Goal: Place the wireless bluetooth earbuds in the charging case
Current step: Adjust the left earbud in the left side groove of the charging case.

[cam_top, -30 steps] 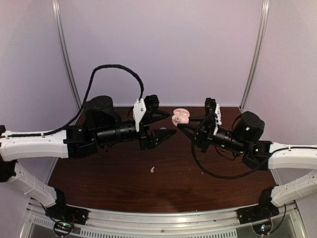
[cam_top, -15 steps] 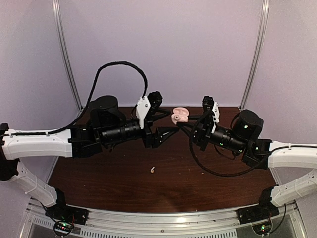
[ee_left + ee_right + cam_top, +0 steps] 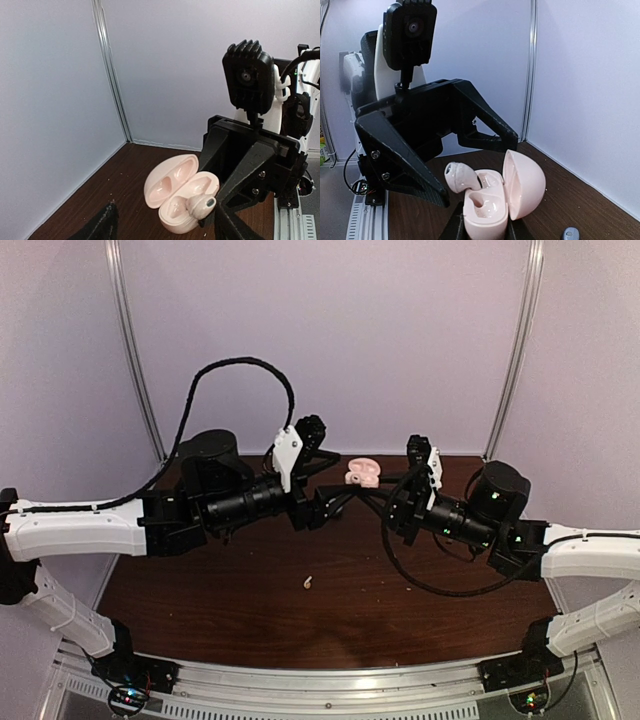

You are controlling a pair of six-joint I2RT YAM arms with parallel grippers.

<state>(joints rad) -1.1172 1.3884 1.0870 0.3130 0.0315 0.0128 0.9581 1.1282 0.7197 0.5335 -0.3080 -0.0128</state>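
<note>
Above the far end of the brown table [image 3: 200,620], the right gripper [image 3: 485,229] pinches the open pink charging case [image 3: 486,209]. One cream earbud [image 3: 459,177] looks only half in its pocket, not yet seated (a second earbud [image 3: 308,582] lies loose mid-table). The left gripper [image 3: 343,483], jaws spread, hovers level just beside the case, facing the other arm.

table [image 3: 200,610]: dark brown wood-grain top, pale walls [image 3: 330,340] along its far and side edges. lying on it: one cream earbud [image 3: 308,582], alone toward the near middle. one small blue-grey object [image 3: 570,233] near a wall, too cropped to identify.
</note>
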